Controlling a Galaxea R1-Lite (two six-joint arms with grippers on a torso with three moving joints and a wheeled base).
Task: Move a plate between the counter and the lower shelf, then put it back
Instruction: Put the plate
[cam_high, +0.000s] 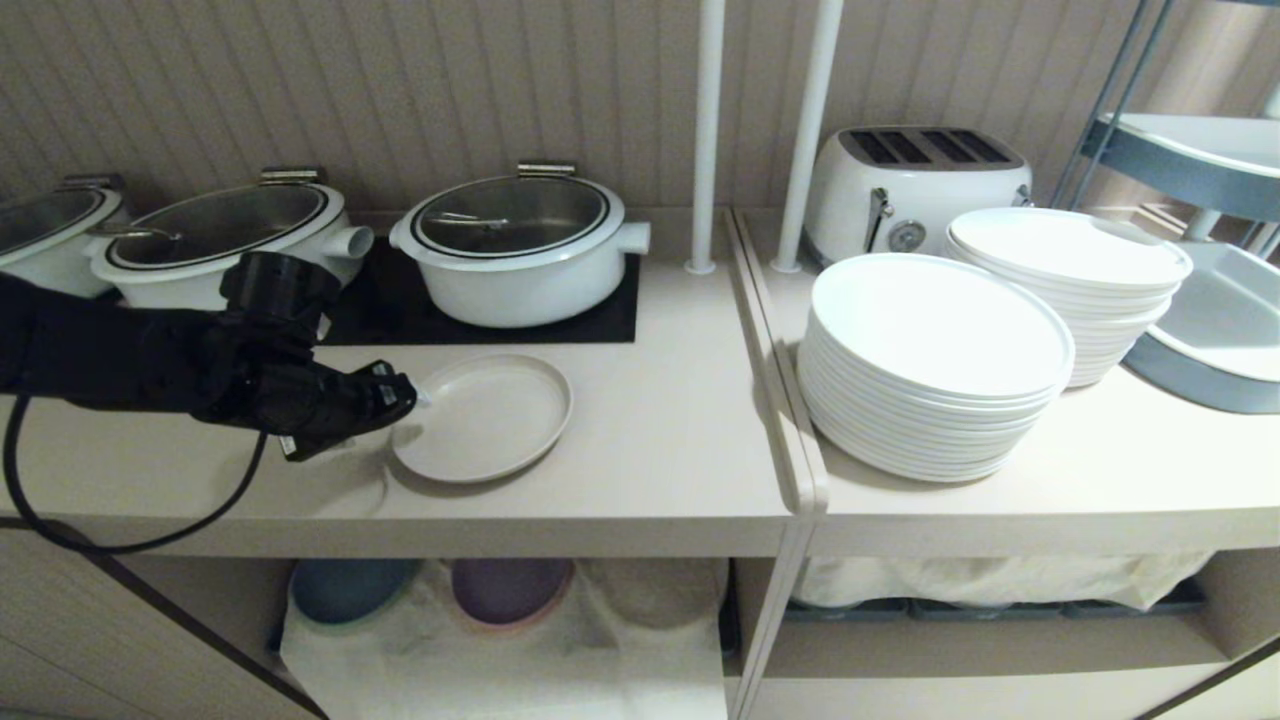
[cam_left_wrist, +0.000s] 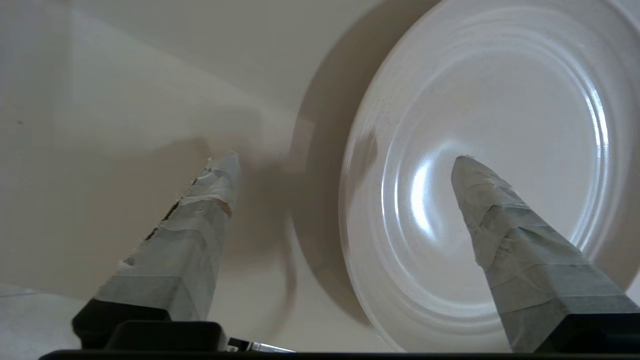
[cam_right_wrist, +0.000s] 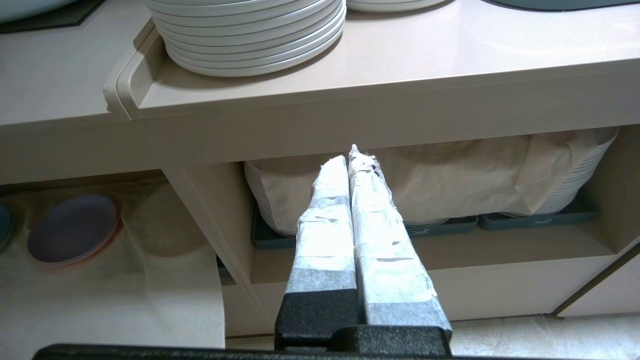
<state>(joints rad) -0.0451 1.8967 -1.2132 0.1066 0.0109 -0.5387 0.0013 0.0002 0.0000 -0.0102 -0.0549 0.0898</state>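
Cream-beige plate (cam_high: 485, 418): small, round, glossy, low upright rim; flat, upright on smooth beige counter (cam_high: 650, 440).
Left gripper (cam_high: 420, 398): taped fingers (cam_left_wrist: 200, 220) spread wide astride rim, gripping nothing.
Right gripper (cam_right_wrist: 354, 152): fingers pressed together, empty.

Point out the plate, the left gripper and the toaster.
plate (cam_high: 495, 420), head view, middle of its inside face.
left gripper (cam_high: 418, 398), head view, fingertips at the plate's rim.
toaster (cam_high: 915, 185), head view, front face.
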